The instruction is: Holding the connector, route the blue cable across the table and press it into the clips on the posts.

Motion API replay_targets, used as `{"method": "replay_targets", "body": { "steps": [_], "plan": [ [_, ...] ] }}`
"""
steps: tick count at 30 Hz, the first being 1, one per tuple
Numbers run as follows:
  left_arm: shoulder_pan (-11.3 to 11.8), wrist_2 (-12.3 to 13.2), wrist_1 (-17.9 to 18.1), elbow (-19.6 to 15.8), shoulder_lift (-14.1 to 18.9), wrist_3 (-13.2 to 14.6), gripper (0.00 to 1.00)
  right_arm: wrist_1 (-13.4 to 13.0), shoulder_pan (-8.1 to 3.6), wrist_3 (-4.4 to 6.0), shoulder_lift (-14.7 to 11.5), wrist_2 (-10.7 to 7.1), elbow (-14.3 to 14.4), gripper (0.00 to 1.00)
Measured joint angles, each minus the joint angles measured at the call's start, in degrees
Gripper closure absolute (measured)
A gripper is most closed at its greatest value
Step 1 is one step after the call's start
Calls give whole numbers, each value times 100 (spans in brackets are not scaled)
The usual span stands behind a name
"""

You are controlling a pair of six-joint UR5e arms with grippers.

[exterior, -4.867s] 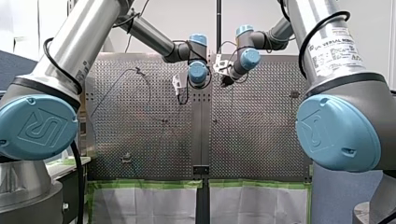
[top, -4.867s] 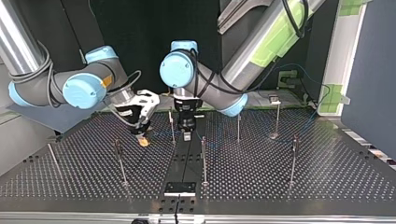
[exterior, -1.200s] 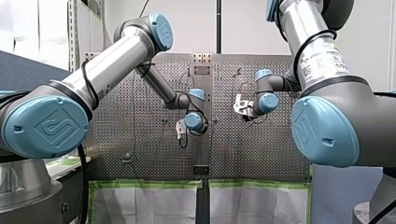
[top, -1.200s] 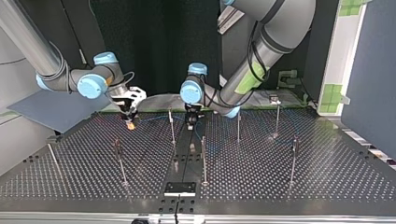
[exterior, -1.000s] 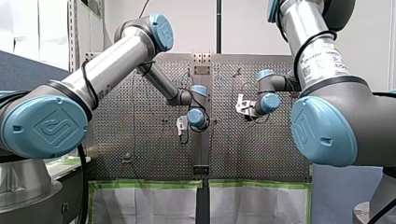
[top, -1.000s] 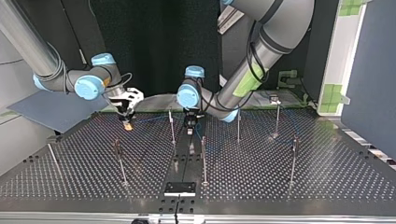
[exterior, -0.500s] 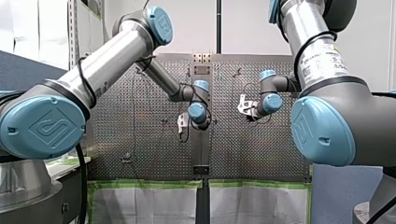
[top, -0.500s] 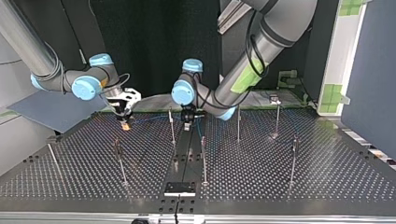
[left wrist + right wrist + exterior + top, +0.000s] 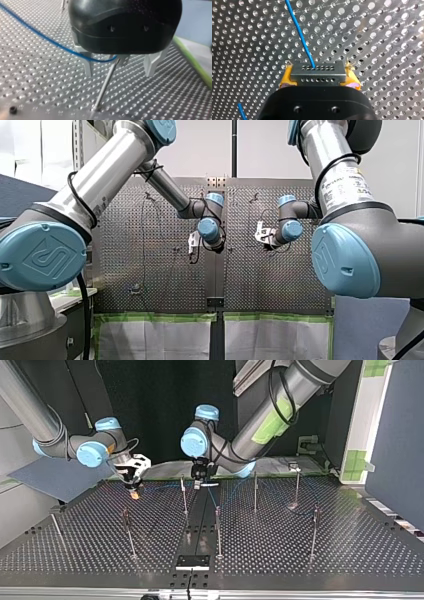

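Perforated metal table (image 9: 300, 560) holds slim posts (image 9: 218, 530) from six o'clock outward in the top view. Farther off, at ten o'clock, my right gripper (image 9: 134, 492) pinches the connector (image 9: 317, 71) between yellow pads, with the blue cable (image 9: 299, 30) leaving it. At twelve o'clock, my left gripper (image 9: 120, 67) stands spread around a post (image 9: 106, 85), and the cable reaches that post's top.

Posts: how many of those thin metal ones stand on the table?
7 posts in the top view. Near row: far left, left, centre, right. Far row: centre-left, centre-right, right. Others may be hidden.
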Motion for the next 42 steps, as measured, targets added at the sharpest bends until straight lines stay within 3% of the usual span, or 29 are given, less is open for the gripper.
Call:
{"method": "replay_targets", "body": {
  "steps": [7, 19, 33, 42],
  "plan": [
    [-292, -81, -47, -91, 92, 42, 0, 7, -4, 0, 0, -1, 2, 100],
    [-966, -376, 547, 35, 36, -259, 0, 8, -115, 0, -2, -17, 0, 100],
    [-981, -713, 5, 899, -796, -462, 0, 15, -246, -20, -8, -243, 0, 100],
    [-1027, -854, -19, 1376, -944, -537, 0, 8, -308, -40, -8, -325, 0, 100]
  ]
}}
